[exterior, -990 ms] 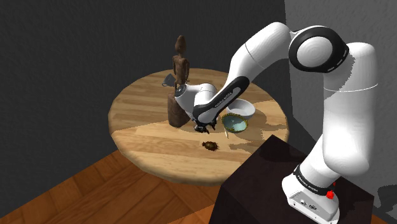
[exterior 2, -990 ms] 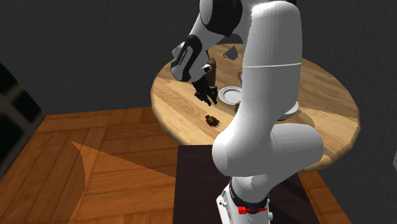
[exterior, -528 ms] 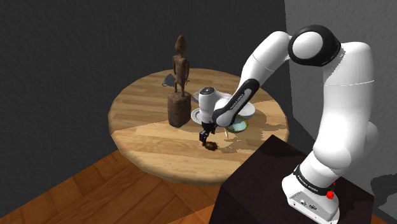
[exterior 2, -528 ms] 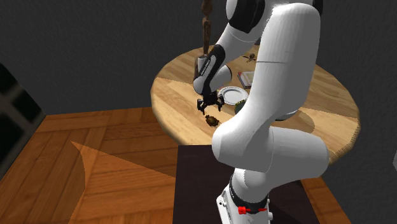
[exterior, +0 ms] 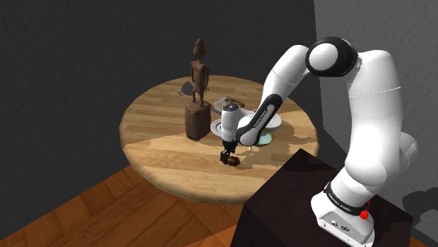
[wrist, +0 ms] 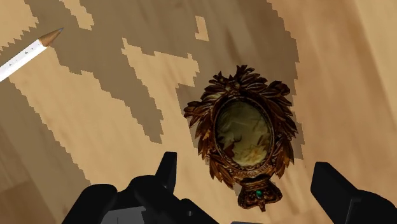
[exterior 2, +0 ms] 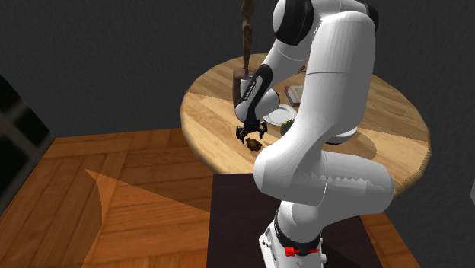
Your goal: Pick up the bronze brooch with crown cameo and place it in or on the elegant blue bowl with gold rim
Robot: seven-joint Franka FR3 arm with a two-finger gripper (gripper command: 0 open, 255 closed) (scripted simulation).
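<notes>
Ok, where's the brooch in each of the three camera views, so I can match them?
Shoulder view: brooch toward the table's near edge, right under the fingers.
Second exterior view: brooch on the table's left part, under the fingers.
Wrist view: brooch lies between the open fingers, untouched.
Shared landmark: the black fingers.

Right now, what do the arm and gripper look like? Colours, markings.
Arm: glossy white rounded links, dark grey joints. White lettering, too small to read, on the dark forearm band and base collar; red dot at the base. Gripper: all black, two blocky fingers. No loose cables visible.
</notes>
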